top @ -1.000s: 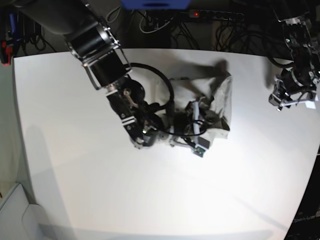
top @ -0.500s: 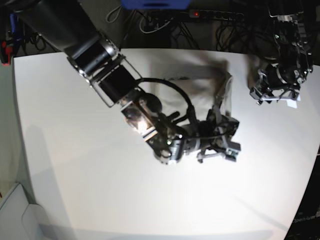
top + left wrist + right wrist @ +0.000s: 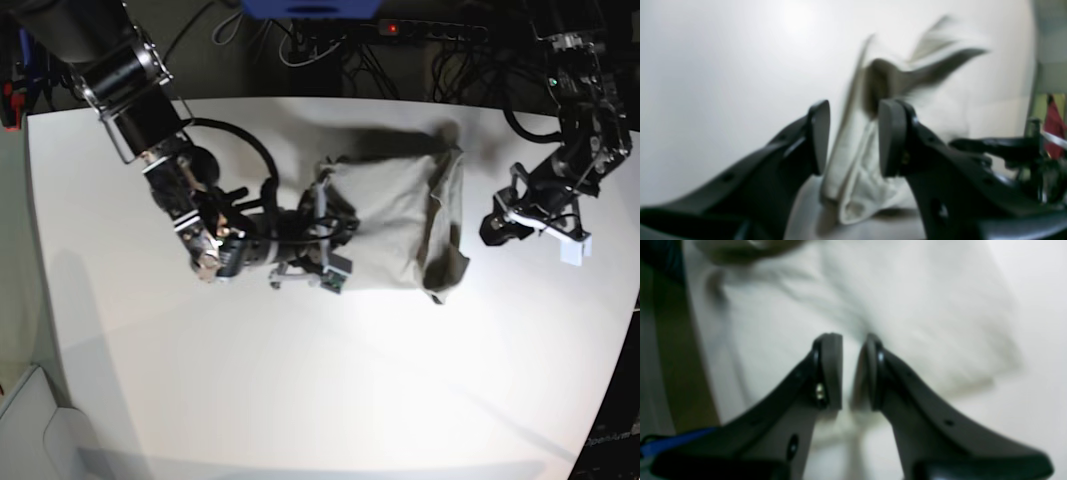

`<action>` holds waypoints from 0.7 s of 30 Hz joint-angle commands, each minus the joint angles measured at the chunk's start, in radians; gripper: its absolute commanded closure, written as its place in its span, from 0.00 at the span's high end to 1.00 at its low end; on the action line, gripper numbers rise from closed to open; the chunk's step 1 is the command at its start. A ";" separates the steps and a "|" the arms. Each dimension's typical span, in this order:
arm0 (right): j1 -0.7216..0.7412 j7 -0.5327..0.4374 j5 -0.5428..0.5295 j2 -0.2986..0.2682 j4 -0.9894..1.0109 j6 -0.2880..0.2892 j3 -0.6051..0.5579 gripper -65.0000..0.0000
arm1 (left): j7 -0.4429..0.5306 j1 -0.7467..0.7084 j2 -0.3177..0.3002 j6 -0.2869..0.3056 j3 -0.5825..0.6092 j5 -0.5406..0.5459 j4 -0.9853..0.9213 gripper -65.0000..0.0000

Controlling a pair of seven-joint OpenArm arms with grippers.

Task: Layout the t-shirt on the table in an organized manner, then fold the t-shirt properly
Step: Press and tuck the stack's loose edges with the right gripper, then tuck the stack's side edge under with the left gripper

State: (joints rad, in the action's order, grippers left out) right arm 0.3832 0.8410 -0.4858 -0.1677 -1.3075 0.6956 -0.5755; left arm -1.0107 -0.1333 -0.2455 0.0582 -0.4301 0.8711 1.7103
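Best bet was moving the right arm above the t-shirt (image 3: 400,220), mid-frame right gripper (image 3: 853,371) slightly open, empty, left gripper (image 3: 851,138) half-open, empty.

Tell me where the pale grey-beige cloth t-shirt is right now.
In the base view the pale grey-beige cloth t-shirt lies bunched on the white table, centre-back, between the two arms.

A plain pale grey-beige t-shirt (image 3: 400,215), with no print and darker shadowed folds, lies on a glossy white worktop (image 3: 300,380) with bright glare. The two robot arms are black with silver metal bands. Each hand, right hand (image 3: 853,371) and left hand (image 3: 851,138), has matte black fingers with dark grey pads.
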 commanded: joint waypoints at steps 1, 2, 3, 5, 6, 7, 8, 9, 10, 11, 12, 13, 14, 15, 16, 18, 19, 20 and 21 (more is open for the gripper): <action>0.026 -0.021 -0.012 -0.019 -0.019 0.003 0.028 0.17 | 0.013 0.019 -0.001 0.036 -0.003 0.020 0.052 0.37; 0.023 -0.016 -0.012 -0.037 -0.019 0.003 0.044 0.17 | 0.013 0.021 0.013 0.061 -0.002 0.020 0.076 0.37; 0.018 -0.006 -0.012 -0.057 -0.019 0.003 0.058 0.17 | 0.013 0.024 0.033 0.087 0.001 0.020 0.095 0.36; 0.013 0.005 -0.012 -0.083 -0.019 0.003 0.074 0.17 | 0.013 0.036 0.064 0.127 0.027 0.020 0.102 0.36; 0.012 0.005 -0.012 -0.091 -0.019 0.003 0.076 0.17 | 0.013 0.048 0.074 0.141 0.044 0.020 0.102 0.36; 0.012 0.005 -0.012 -0.094 -0.019 0.003 0.076 0.17 | 0.013 0.056 0.082 0.154 0.063 0.020 0.102 0.36; 0.006 0.007 -0.012 -0.100 -0.017 0.003 0.076 0.17 | 0.013 0.065 0.091 0.159 0.087 0.020 0.101 0.36; -0.007 0.007 -0.012 -0.108 -0.017 0.003 0.076 0.17 | 0.014 0.073 0.102 0.157 0.112 0.010 0.096 0.36; -0.011 0.007 -0.011 -0.111 -0.017 0.003 0.076 0.17 | 0.017 0.082 0.114 0.154 0.133 0.004 0.078 0.36; -0.014 0.005 -0.011 -0.111 -0.014 0.003 0.076 0.17 | 0.022 0.096 0.125 0.150 0.155 -0.008 0.037 0.36; -0.016 0.005 -0.011 -0.111 -0.013 0.003 0.076 0.17 | 0.022 0.110 0.133 0.148 0.167 -0.023 -0.005 0.36; -0.017 0.005 -0.011 -0.111 -0.014 0.003 0.076 0.17 | 0.022 0.128 0.137 0.148 0.172 -0.040 -0.048 0.36; -0.017 0.005 -0.011 -0.111 -0.014 0.003 0.076 0.17 | 0.022 0.140 0.142 0.148 0.172 -0.059 -0.088 0.36; -0.017 0.005 -0.011 -0.111 -0.014 0.003 0.076 0.17 | 0.022 0.149 0.143 0.148 0.170 -0.077 -0.128 0.36; -0.017 0.005 -0.011 -0.111 -0.014 0.003 0.076 0.17 | 0.022 0.154 0.142 0.148 0.161 -0.094 -0.154 0.36; -0.017 0.005 -0.011 -0.111 -0.011 0.003 0.076 0.17 | 0.022 0.154 0.134 0.148 0.132 -0.118 -0.184 0.36; -0.017 0.005 -0.011 -0.111 -0.011 0.003 0.076 0.17 | 0.020 0.153 0.128 0.148 0.110 -0.129 -0.183 0.36; -0.017 0.005 -0.011 -0.111 -0.011 0.003 0.076 0.17 | 0.014 0.149 0.117 0.148 0.086 -0.131 -0.178 0.36; -0.017 0.005 -0.011 -0.111 -0.011 0.003 0.076 0.17 | 0.013 0.143 0.105 0.150 0.055 -0.123 -0.164 0.36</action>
State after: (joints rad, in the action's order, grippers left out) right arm 0.3412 0.8646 -0.4793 -0.2745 -1.3056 0.6945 -0.5060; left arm -1.0153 -0.0055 -0.1280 0.2028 -0.3664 0.7223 1.5177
